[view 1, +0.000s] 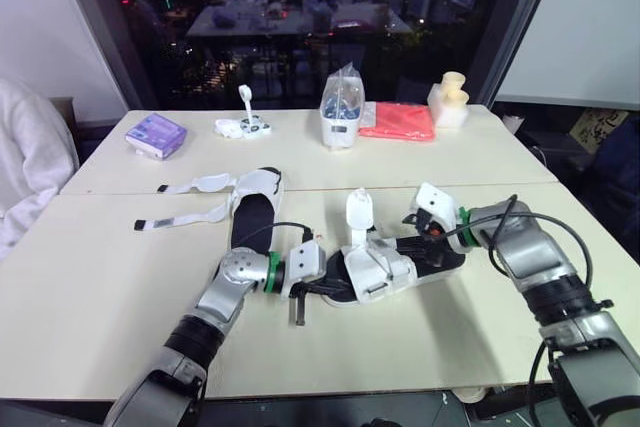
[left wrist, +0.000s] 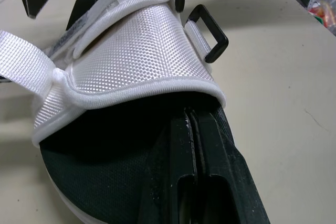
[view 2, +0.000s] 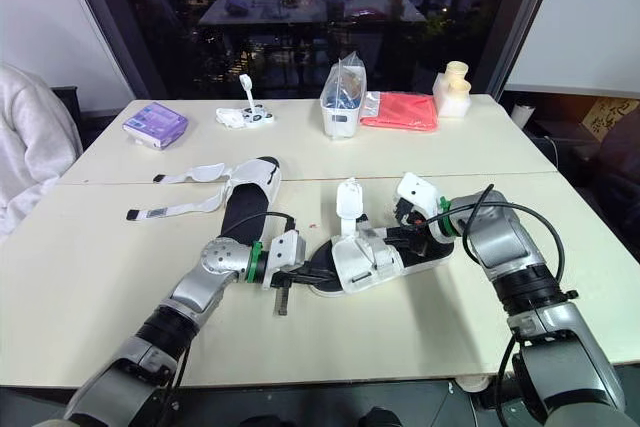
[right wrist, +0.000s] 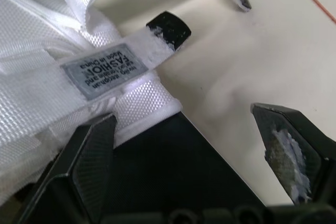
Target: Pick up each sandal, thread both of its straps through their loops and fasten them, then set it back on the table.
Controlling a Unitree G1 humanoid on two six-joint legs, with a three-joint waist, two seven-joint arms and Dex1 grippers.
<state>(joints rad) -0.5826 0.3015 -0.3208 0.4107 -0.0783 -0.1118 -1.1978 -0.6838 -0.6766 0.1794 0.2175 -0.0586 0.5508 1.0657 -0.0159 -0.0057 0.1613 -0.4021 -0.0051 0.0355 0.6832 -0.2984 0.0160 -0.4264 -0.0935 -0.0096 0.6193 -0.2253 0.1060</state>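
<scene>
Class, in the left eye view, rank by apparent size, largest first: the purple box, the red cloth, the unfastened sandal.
1. unfastened sandal, clearly largest, though nearer the camera.
2. red cloth.
3. purple box, nearly the cloth's size, so unsure.

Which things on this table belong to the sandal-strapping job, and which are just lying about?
Job in hand: near sandal between the grippers; far sandal with loose straps; left gripper; right gripper.

Lying about: purple box; clear bag; red cloth; cream object; small white items.
</scene>
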